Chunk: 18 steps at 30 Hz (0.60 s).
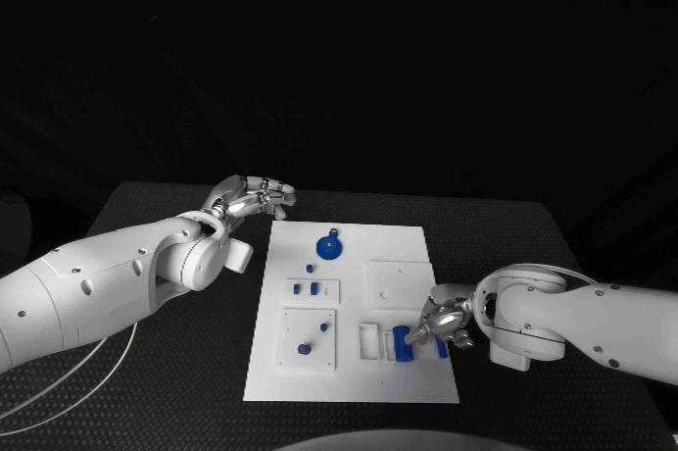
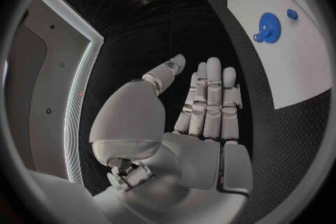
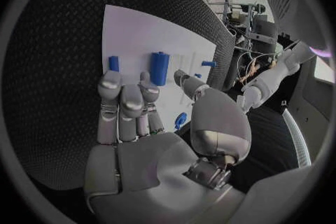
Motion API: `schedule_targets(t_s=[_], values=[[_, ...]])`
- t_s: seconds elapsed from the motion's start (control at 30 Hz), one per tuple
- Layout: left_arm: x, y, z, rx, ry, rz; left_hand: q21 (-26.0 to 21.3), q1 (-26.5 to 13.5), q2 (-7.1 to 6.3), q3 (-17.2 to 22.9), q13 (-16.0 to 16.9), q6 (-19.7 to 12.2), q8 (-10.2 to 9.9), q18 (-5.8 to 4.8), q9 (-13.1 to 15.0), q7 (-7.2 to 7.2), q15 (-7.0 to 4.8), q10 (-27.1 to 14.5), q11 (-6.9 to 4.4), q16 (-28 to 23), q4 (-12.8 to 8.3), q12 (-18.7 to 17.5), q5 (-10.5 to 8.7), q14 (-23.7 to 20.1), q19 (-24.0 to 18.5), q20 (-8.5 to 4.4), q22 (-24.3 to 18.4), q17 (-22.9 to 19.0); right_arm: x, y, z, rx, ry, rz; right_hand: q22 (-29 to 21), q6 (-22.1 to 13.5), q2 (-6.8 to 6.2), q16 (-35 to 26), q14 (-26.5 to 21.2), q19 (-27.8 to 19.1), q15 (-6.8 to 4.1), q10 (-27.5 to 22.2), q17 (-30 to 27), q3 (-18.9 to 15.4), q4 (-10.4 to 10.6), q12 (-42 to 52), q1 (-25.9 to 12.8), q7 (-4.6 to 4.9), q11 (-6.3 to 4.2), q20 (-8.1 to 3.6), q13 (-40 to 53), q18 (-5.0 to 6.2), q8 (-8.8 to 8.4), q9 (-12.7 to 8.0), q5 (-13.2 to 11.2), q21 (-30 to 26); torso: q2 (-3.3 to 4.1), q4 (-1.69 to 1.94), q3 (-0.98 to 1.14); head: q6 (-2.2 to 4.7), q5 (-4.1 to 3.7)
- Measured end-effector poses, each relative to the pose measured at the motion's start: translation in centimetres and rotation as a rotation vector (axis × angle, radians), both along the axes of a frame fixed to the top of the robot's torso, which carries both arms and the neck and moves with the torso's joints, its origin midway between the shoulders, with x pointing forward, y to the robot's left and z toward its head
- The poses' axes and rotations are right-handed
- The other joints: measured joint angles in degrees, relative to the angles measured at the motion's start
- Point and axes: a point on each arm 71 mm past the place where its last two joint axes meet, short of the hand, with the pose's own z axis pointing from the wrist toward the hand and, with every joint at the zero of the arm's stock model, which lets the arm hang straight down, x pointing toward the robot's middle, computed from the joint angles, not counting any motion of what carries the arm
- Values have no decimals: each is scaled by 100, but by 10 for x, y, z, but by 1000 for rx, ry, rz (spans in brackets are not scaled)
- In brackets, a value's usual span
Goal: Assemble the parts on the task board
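The flat white plastic task board [image 1: 354, 309] lies in the middle of the black textured bench [image 1: 169, 373]. On it sit the small blue plastic parts: a round blue gear [image 1: 329, 246] at the far end, two short blue pegs [image 1: 300, 289] in a small plate at the left, two more blue studs [image 1: 306, 349] in the near left plate, and a blue cylinder [image 1: 402, 342] lying on its side beside a slot at the near right.

The right hand [image 1: 441, 323] hovers at the board's near right edge, just beside the blue cylinder. In its wrist view the fingers [image 3: 120, 102] are bent and partly closed with nothing between them, so it holds nothing. The left hand [image 1: 255, 198] waits off the board's far left corner, fingers [image 2: 210, 95] extended together and empty.

The likely next move is a grasp on the cylinder, judging by the right hand's closeness. The risk: the part is thicker than a finger, so a closing grip could roll it away or knock it into the neighbouring slot. A sideways nudge could also shift the light board on the bench, throwing off the other seated pegs.
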Motion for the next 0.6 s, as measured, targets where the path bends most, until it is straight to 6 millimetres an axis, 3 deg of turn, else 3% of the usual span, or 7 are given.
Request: schedule_targets(t_s=[0.6], values=[[-1,-1,0,-4,3,-8,0,-43,3,-12,-5,-21,0,-1,0,21,0,0,0,0,12,0,0,0,0,0,10,11,-3,15,-26,-1,25,-34,0,4,-2,0,2,-1,4,-1,21,33,32,-1,-110,-43,-1,-12,26,-4,29,64,0,49,4,-1,-2,-51,38]])
